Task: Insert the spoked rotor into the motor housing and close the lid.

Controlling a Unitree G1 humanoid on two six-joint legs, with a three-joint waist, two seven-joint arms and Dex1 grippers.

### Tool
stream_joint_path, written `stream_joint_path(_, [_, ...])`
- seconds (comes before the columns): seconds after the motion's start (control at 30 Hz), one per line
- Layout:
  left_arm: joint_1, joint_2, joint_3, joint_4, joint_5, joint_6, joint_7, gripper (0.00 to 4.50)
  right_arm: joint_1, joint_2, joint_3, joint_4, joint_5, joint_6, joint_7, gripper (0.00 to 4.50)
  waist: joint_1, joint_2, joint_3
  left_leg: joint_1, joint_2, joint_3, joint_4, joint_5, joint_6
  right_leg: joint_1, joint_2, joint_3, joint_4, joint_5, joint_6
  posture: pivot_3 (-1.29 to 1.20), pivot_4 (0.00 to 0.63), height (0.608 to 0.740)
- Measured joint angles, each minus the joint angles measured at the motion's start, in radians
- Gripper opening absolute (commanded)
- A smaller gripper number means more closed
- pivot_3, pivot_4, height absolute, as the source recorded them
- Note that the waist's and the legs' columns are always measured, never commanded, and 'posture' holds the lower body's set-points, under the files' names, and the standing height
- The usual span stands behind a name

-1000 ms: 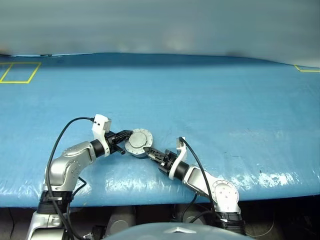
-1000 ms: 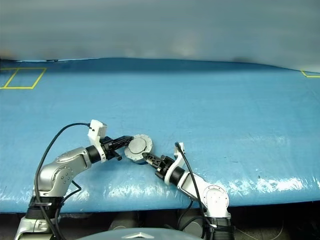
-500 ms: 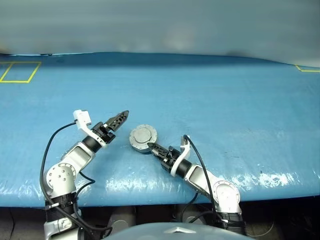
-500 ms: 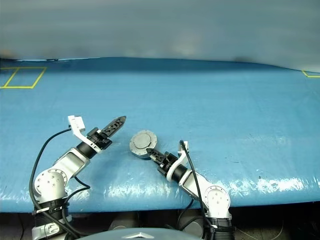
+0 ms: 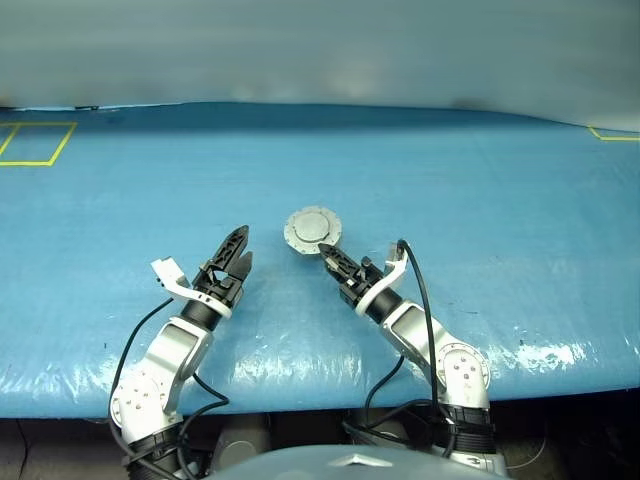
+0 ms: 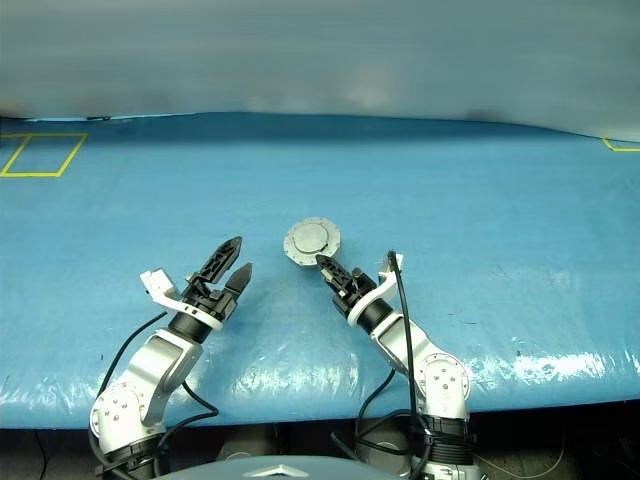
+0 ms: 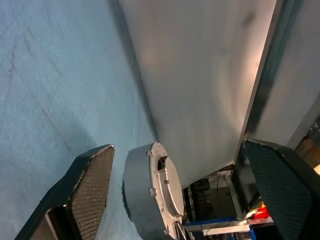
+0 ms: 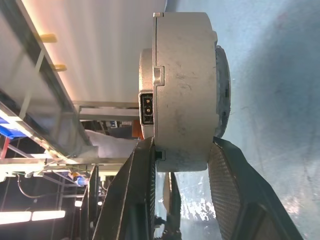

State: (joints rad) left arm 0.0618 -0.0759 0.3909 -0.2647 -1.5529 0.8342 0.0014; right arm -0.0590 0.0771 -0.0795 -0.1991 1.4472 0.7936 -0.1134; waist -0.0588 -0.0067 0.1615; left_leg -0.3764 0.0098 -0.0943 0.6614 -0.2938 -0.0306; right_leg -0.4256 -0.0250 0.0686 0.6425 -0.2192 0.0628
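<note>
Grey and closed, the motor housing (image 5: 313,231) is held off the blue table cover (image 5: 480,210), its lid (image 8: 150,75) shut, clamped edgewise between the right gripper's (image 5: 328,256) fingers (image 8: 227,185). No writing can be read. A second ago it was pinched from both sides; now the left gripper (image 5: 238,250) is seen released, jaws spread wide, apart from it.

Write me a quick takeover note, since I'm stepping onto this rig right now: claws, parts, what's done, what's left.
Left claw: open, empty, held off to the side of the assembly.
Right claw: shut on the motor housing, gripping it by its edge above the blue table.
Lid: closed on the housing, plain outer face with raised centre circle showing.
Spoked rotor: presumably inside the closed housing.
Done: lid shut.
Left: probably set the assembly down and release; confirm the lid is fully seated.
</note>
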Motion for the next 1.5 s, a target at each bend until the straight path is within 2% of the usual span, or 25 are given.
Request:
stream_joint_path(0.23, [0.014,0.035,-0.071,0.018,-0.08,0.007,0.018,4.5,-0.022,0.0,0.073,-0.051,0.044,0.002,-0.021,1.13,0.0,0.0,0.0,-0.001,0.0,0.0,0.0,0.0,0.0,-0.001,0.0,0.0,0.0,0.0,0.0,0.0,0.15,0.74])
stream_joint_path(0.4, [0.019,0.048,-0.103,0.03,-0.104,0.006,-0.038,4.5,-0.026,-0.001,0.103,-0.065,0.075,0.002,-0.041,1.13,0.0,0.0,0.0,-0.001,0.0,0.0,0.0,0.0,0.0,-0.001,0.0,0.0,0.0,0.0,0.0,0.0,0.15,0.74])
stream_joint_path(0.9, [-0.01,0.041,-0.152,0.067,-0.111,-0.053,-0.065,4.5,0.021,-0.01,0.18,-0.096,0.153,0.007,-0.093,1.13,0.0,0.0,0.0,-0.001,0.0,0.0,0.0,0.0,0.0,-0.001,0.0,0.0,0.0,0.0,0.0,0.0,0.15,0.74])
stream_joint_path(1.0, [-0.017,0.041,-0.159,0.071,-0.112,-0.058,-0.059,3.89,0.023,-0.019,0.183,-0.097,0.158,0.007,-0.097,1.13,0.0,0.0,0.0,-0.001,0.0,0.0,0.0,0.0,0.0,-0.001,0.0,0.0,0.0,0.0,0.0,0.0,0.15,0.74])
stream_joint_path(1.13, [-0.017,0.042,-0.166,0.071,-0.116,-0.061,-0.05,2.51,0.03,-0.035,0.187,-0.097,0.158,0.005,-0.103,1.13,-0.001,0.0,0.0,-0.001,0.0,0.0,0.0,0.0,0.0,-0.001,0.0,0.0,0.001,0.0,0.0,0.0,0.15,0.74])
stream_joint_path(1.33, [-0.008,0.048,-0.167,0.072,-0.115,-0.066,-0.046,2.44,0.035,-0.045,0.194,-0.098,0.144,0.004,-0.099,1.13,-0.001,0.0,0.0,-0.001,0.0,0.0,0.001,0.0,0.0,-0.001,0.0,0.0,0.001,0.0,0.0,0.0,0.15,0.74])
stream_joint_path(1.5, [-0.003,0.047,-0.168,0.073,-0.111,-0.08,-0.047,2.44,0.033,-0.088,0.233,-0.133,-0.008,-0.023,-0.023,1.13,-0.001,0.0,0.0,-0.001,0.0,0.0,0.001,0.0,0.0,-0.001,0.0,0.0,0.001,0.0,0.0,0.0,0.15,0.74])
